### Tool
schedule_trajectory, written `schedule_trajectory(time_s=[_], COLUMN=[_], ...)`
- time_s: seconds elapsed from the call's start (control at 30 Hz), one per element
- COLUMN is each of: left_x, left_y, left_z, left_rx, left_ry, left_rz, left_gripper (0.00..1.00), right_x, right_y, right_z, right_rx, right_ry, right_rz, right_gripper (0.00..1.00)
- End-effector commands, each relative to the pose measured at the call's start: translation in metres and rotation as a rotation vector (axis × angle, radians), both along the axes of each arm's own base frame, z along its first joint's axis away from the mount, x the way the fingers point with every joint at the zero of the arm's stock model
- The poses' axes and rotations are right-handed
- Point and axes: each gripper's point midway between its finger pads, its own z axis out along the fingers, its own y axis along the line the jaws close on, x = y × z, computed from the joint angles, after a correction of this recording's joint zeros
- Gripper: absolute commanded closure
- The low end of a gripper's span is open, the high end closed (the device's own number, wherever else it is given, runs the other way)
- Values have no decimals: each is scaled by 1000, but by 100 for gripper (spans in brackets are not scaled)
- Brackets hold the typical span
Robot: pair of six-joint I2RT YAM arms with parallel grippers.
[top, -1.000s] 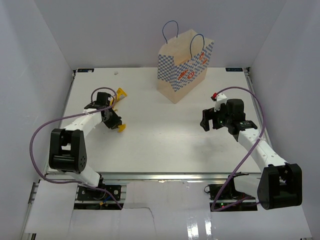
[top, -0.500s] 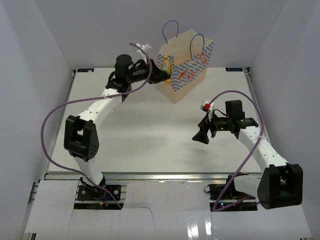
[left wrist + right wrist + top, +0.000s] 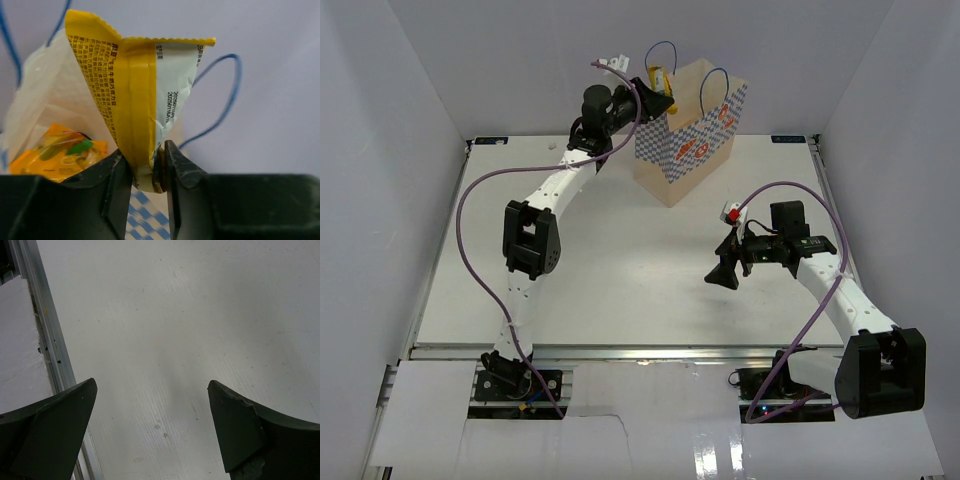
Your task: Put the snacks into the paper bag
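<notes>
Raised since half a second ago: yellow wrapped bar [image 3: 135,100], held over the mouth of the paper bag [image 3: 685,135], its lower end pinched by the left gripper [image 3: 145,160]. Inside bag: orange packet [image 3: 60,157]. Right gripper [image 3: 150,390]: jaws spread wide, over the table [image 3: 610,270], well apart from bag.

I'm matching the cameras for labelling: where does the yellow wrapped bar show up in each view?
Top external: the yellow bar is at top centre, above the paper bag.
Left wrist: it fills the centre, pinched in the left claw.
Right wrist: not in it.
Shared landmark: the paper bag, which is behind the bar in the left wrist view.
</notes>
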Motion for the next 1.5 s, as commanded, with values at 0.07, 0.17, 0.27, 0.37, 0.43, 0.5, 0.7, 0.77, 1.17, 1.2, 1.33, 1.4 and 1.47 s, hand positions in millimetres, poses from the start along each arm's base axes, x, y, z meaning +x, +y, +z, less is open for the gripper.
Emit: schedule_trajectory(time_s=[0.07,0.17,0.27,0.37,0.43,0.5,0.7,0.77,1.17,1.2,1.33,1.4,1.47], left_x=[13,14,11,10,9,7,-11,-20,-94,-92,-98,-97,-95], left_y=[6,4,0,-1,-1,-1,11,19,169,195,258,281,294], left_z=[37,36,36,36,38,44,79,87,23,-13,-74,-102,-117], left_rx=[-105,-97,-83,-80,-82,-87,-8,35,582,644,757,815,855], left_ry=[-5,0,-5,-1,-2,-11,-151,-197,-313,-247,-95,-49,-20], left_rz=[144,178,192,190,187,183,195,195,466,488,514,524,533], left_gripper=[56,54,48,46,45,44,41,37,3,3,5,7,8], right_x=[1,1,0,0,0,0,0,0,2,2,5,7,10], right_y=[3,4,4,4,4,4,4,4,4,4,5,5,5], right_z=[16,16,14,13,14,14,15,14,11,9,11,13,15], right_rx=[30,32,36,37,39,39,37,38,30,26,25,21,18], right_ry=[-47,-42,-34,-28,-30,-30,-35,-36,-41,-34,-41,-48,-52], right_rz=[24,25,26,24,25,25,25,28,37,39,54,60,63], right_gripper=[2,2,2,2,2,2,2,2,2,2,3,3,3])
